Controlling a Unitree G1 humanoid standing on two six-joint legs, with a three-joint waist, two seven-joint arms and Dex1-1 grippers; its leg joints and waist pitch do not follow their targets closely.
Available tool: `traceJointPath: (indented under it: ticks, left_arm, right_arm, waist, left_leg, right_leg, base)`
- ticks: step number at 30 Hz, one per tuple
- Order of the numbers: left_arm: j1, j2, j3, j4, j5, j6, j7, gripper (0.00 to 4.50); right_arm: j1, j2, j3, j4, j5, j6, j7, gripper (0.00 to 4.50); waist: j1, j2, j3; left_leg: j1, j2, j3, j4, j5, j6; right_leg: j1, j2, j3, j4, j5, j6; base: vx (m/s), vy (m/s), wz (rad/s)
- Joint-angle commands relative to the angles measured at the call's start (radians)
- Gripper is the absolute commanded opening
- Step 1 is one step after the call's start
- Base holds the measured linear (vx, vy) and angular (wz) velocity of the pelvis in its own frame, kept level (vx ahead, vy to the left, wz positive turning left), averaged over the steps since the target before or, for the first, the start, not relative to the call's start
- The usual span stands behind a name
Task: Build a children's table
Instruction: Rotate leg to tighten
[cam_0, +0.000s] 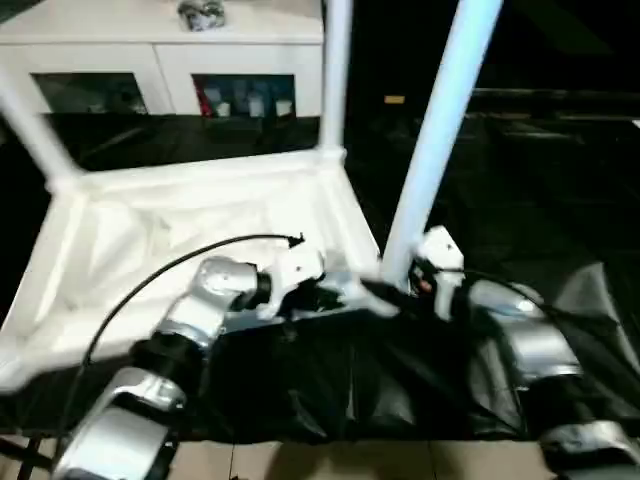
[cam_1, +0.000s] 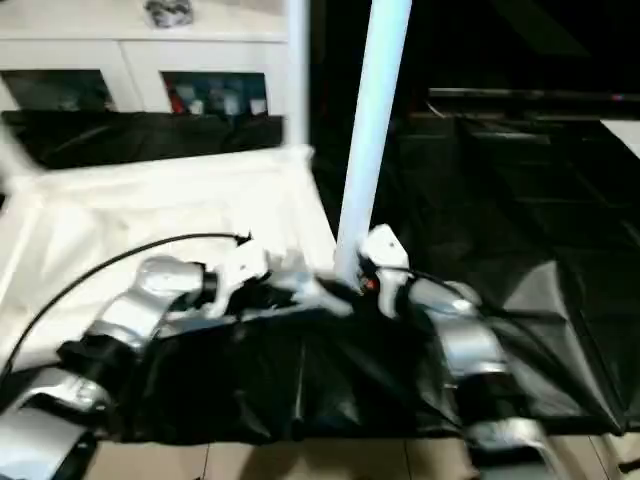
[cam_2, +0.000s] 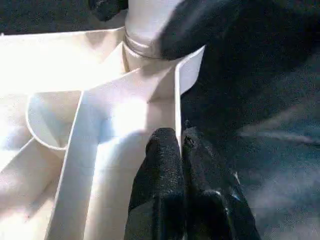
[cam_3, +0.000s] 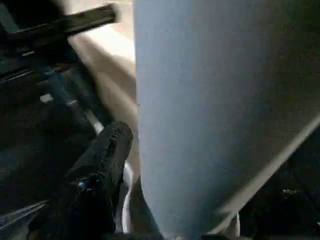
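Legs (cam_0: 440, 130): three standing | table (cam_0: 150, 230): one, upturned | left gripper (cam_2: 181, 145): clenched on rim | right gripper (cam_3: 150, 165): unclear

Silver forearms (cam_0: 205, 300), black cable (cam_0: 150, 280)

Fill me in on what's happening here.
A humanoid robot is putting together a white children's table, whose top lies upside down on black sheeting. Three legs stand in corners. The left gripper, shut, pinches the top's rim at the near corner, where the right gripper straddles the base of a leaning leg.
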Motion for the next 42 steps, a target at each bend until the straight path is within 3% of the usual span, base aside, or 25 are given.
traceJointPath:
  ticks: [1,14,19,21,22,23,26,27,28,30,31,32,33,34,35,36,37,38,39,40,41,42]
  left_arm:
    - [-0.002,-0.006,-0.025,-0.002,0.010,-0.006,-0.002,0.00]
    - [-0.014,0.037,-0.023,0.017,-0.008,-0.030,-0.068,0.00]
    - [-0.014,0.032,-0.025,0.022,0.000,-0.023,-0.044,0.00]
    - [-0.021,-0.013,-0.016,0.034,0.012,0.004,0.047,0.00]
    - [-0.021,-0.016,-0.015,0.034,0.012,0.005,0.052,0.00]
    - [-0.022,-0.020,-0.015,0.035,0.013,0.006,0.057,0.00]
    - [-0.031,-0.094,-0.021,0.046,0.021,0.029,0.143,0.00]
    - [-0.034,-0.118,-0.024,0.048,0.021,0.039,0.162,0.00]
    - [-0.038,-0.140,-0.026,0.050,0.023,0.044,0.180,0.00]
    - [-0.045,-0.178,-0.030,0.052,0.027,0.059,0.217,0.00]
    - [-0.049,-0.196,-0.032,0.055,0.031,0.063,0.234,0.00]
    - [-0.054,-0.211,-0.035,0.060,0.037,0.066,0.254,0.00]
    - [-0.059,-0.227,-0.041,0.066,0.047,0.069,0.272,0.00]
    - [-0.060,-0.230,-0.042,0.068,0.049,0.070,0.275,0.00]
    - [-0.061,-0.235,-0.044,0.070,0.055,0.069,0.284,0.00]
    - [-0.064,-0.239,-0.045,0.073,0.060,0.070,0.296,0.00]
    - [-0.065,-0.243,-0.043,0.075,0.064,0.070,0.302,0.00]
    - [-0.066,-0.245,-0.041,0.076,0.066,0.069,0.305,0.00]
    - [-0.066,-0.245,-0.039,0.076,0.069,0.067,0.307,0.00]
    - [-0.064,-0.240,-0.038,0.071,0.069,0.067,0.302,0.00]
    - [-0.061,-0.234,-0.037,0.065,0.067,0.067,0.298,0.00]
    - [-0.057,-0.224,-0.037,0.057,0.063,0.059,0.284,0.00]
  right_arm:
    - [0.031,0.011,0.126,-0.017,0.012,0.027,0.142,2.88]
    - [0.030,-0.043,0.178,-0.035,0.002,0.042,0.284,2.04]
    - [0.044,-0.020,0.156,-0.049,0.016,0.068,0.255,1.99]
    - [0.066,0.043,0.109,-0.037,0.012,0.099,0.103,1.99]
    - [0.066,0.047,0.106,-0.035,0.011,0.099,0.093,1.99]
    - [0.067,0.052,0.102,-0.032,0.010,0.100,0.079,1.99]
    - [0.060,0.152,0.051,0.032,-0.012,0.114,-0.130,1.98]
    - [0.054,0.182,0.036,0.051,-0.018,0.122,-0.193,1.98]
    - [0.048,0.205,0.026,0.066,-0.026,0.117,-0.245,1.97]
    - [0.031,0.250,0.005,0.099,-0.029,0.116,-0.332,1.97]
    - [0.017,0.273,-0.005,0.117,-0.033,0.120,-0.381,1.97]
    - [0.001,0.298,-0.017,0.134,-0.032,0.121,-0.428,1.97]
    - [-0.024,0.330,-0.031,0.159,-0.035,0.116,-0.488,1.96]
    - [-0.027,0.336,-0.034,0.162,-0.036,0.116,-0.499,1.96]
    - [-0.040,0.349,-0.040,0.174,-0.039,0.114,-0.525,1.96]
    - [-0.057,0.362,-0.049,0.190,-0.041,0.116,-0.555,1.96]
    - [-0.078,0.374,-0.059,0.208,-0.047,0.112,-0.587,1.96]
    - [-0.089,0.380,-0.061,0.218,-0.052,0.106,-0.597,1.96]
    - [-0.107,0.384,-0.056,0.233,-0.069,0.090,-0.610,1.96]
    - [-0.109,0.380,-0.054,0.237,-0.075,0.080,-0.604,2.31]
    - [-0.106,0.374,-0.056,0.236,-0.073,0.077,-0.595,2.66]
    - [-0.100,0.368,-0.063,0.231,-0.060,0.086,-0.575,2.66]
  waist:
    - [0.005,-0.003,-0.040]
    - [0.020,-0.006,-0.045]
    - [0.021,-0.005,-0.044]
    - [0.019,-0.008,-0.040]
    - [0.018,-0.005,-0.038]
    - [0.016,-0.007,-0.032]
    - [0.008,-0.006,-0.029]
    - [0.001,-0.006,-0.024]
    - [-0.003,0.000,-0.024]
    - [-0.017,-0.002,-0.020]
    - [-0.024,-0.001,-0.020]
    - [-0.025,0.010,-0.019]
    - [-0.043,0.015,-0.015]
    - [-0.048,0.018,-0.013]
    - [-0.060,0.028,-0.011]
    - [-0.063,0.033,-0.007]
    - [-0.073,0.037,-0.005]
    - [-0.071,0.047,0.000]
    - [-0.067,0.045,0.008]
    - [-0.061,0.044,0.008]
    - [-0.049,0.036,0.013]
    - [-0.050,0.027,0.012]
  left_leg:
    - [0.002,0.020,0.004,-0.061,-0.298,0.058]
    - [0.000,0.019,0.005,-0.056,-0.234,0.062]
    - [0.002,0.019,0.005,-0.057,-0.246,0.058]
    - [0.000,0.019,0.005,-0.061,-0.257,0.049]
    - [0.002,0.019,0.005,-0.063,-0.274,0.044]
    - [0.006,0.017,0.002,-0.068,-0.329,0.030]
    - [0.014,0.015,-0.006,-0.071,-0.400,0.001]
    - [0.018,0.012,-0.015,-0.074,-0.446,-0.014]
    - [0.021,0.010,-0.017,-0.074,-0.464,-0.018]
    - [0.022,0.007,-0.024,-0.077,-0.513,-0.021]
    - [0.028,0.004,-0.027,-0.073,-0.548,-0.018]
    - [0.032,0.004,-0.030,-0.074,-0.563,-0.019]
    - [0.035,0.002,-0.039,-0.078,-0.624,-0.021]
    - [0.043,0.003,-0.040,-0.078,-0.650,-0.018]
    - [0.047,0.006,-0.048,-0.083,-0.692,-0.012]
    - [0.048,0.010,-0.051,-0.090,-0.719,-0.011]
    - [0.042,0.017,-0.059,-0.102,-0.769,-0.008]
    - [0.040,0.023,-0.063,-0.113,-0.804,-0.013]
    - [0.022,0.042,-0.056,-0.151,-0.891,-0.024]
    - [0.022,0.043,-0.047,-0.158,-0.899,-0.023]
    - [0.033,0.034,-0.026,-0.157,-0.878,-0.023]
    - [0.061,0.018,-0.019,-0.124,-0.835,-0.019]
  right_leg:
    - [0.043,-0.033,0.022,-0.065,-0.222,-0.238]
    - [0.045,-0.034,0.023,-0.055,-0.154,-0.251]
    - [0.044,-0.035,0.023,-0.058,-0.178,-0.246]
    - [0.043,-0.034,0.024,-0.061,-0.208,-0.233]
    - [0.039,-0.036,0.025,-0.065,-0.241,-0.227]
    - [0.035,-0.037,0.022,-0.077,-0.346,-0.202]
    - [0.024,-0.042,0.024,-0.091,-0.501,-0.151]
    - [0.017,-0.042,0.018,-0.104,-0.594,-0.113]
    - [0.015,-0.041,0.017,-0.107,-0.614,-0.102]
    - [0.013,-0.038,0.009,-0.116,-0.654,-0.077]
    - [0.009,-0.037,0.001,-0.126,-0.690,-0.060]
    - [0.009,-0.038,-0.003,-0.129,-0.695,-0.056]
    - [0.014,-0.032,-0.030,-0.145,-0.709,-0.035]
    - [0.012,-0.031,-0.040,-0.152,-0.700,-0.032]
    - [0.024,-0.031,-0.059,-0.156,-0.660,-0.035]
    - [0.029,-0.029,-0.066,-0.159,-0.637,-0.038]
    - [0.047,-0.028,-0.081,-0.152,-0.581,-0.043]
    - [0.054,-0.028,-0.084,-0.143,-0.561,-0.049]
    - [0.074,-0.018,-0.077,-0.090,-0.497,-0.070]
    - [0.075,-0.015,-0.074,-0.076,-0.496,-0.073]
    - [0.059,-0.010,-0.073,-0.084,-0.580,-0.063]
    - [0.030,-0.018,-0.075,-0.121,-0.675,-0.046]
  base:
    - [0.000,0.000,0.00]
    - [0.000,0.000,0.00]
    - [0.000,0.000,0.00]
    - [0.000,0.000,0.00]
    - [0.000,0.000,0.00]
    - [0.000,0.000,0.00]
    - [-0.020,0.002,-0.01]
    - [-0.060,0.005,-0.02]
    - [-0.050,0.016,-0.03]
    - [0.000,0.000,0.00]
    - [-0.065,0.027,-0.07]
    - [-0.069,0.033,-0.11]
    - [-0.069,0.033,-0.11]
    - [-0.056,0.039,-0.09]
    - [0.000,0.000,0.00]
    - [0.000,0.000,0.00]
    - [0.000,0.000,0.00]
    - [0.000,0.000,0.00]
    - [0.000,0.000,0.00]
    - [-0.062,-0.030,0.13]
    - [-0.001,-0.067,0.20]
    - [-0.001,-0.067,0.20]
